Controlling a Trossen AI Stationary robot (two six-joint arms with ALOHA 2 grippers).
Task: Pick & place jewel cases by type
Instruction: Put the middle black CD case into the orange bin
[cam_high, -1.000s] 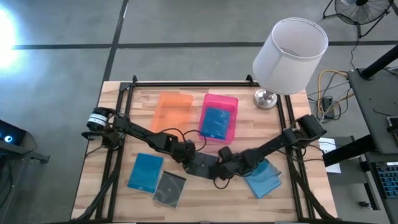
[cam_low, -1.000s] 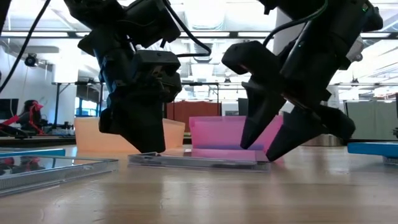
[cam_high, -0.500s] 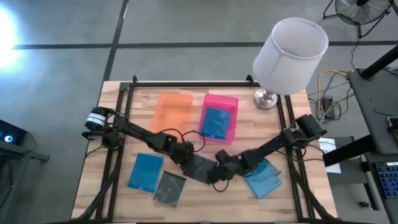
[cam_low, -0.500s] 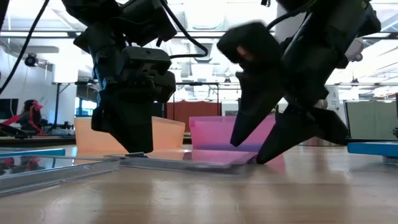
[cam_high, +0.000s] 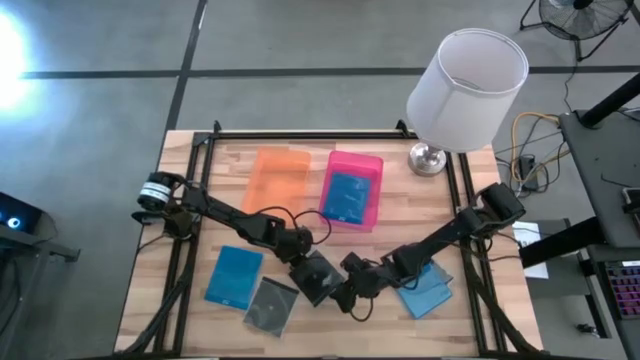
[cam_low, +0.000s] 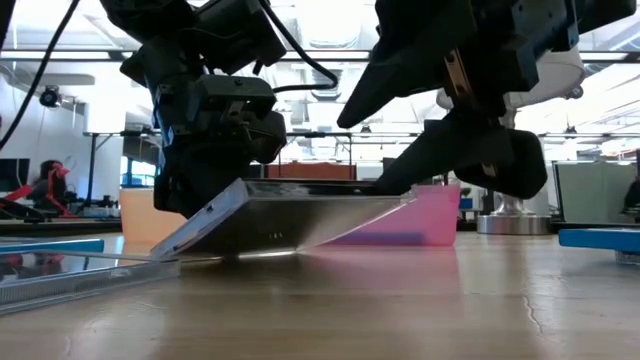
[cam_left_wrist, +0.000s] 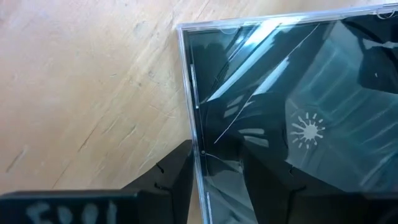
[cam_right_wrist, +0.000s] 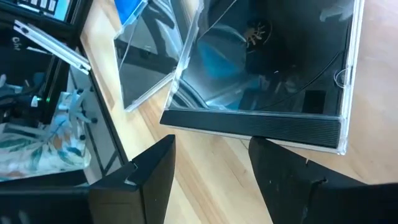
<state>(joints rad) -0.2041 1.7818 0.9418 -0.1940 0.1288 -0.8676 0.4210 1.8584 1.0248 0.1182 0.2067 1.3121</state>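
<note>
Dark case (cam_low: 290, 215) at table centre now tilted, its right edge raised off the surface since a second ago. Left gripper (cam_high: 300, 265) fingers stand part open about its 9-o'clock edge; right gripper (cam_high: 352, 290) fingers apart beneath. Lift underway.

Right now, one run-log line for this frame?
centre dark jewel case: tilted, one edge on table | left gripper: at low edge | right gripper: at raised edge, jaws open

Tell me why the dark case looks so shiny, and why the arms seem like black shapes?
Left wrist view: the dark jewel case mirrors bright streaks of ceiling light. Low view: bright room lights behind turn both arms into silhouettes, and the tilted case's edge glints. High view: strong glare whitens the floor at the picture's left.
</note>
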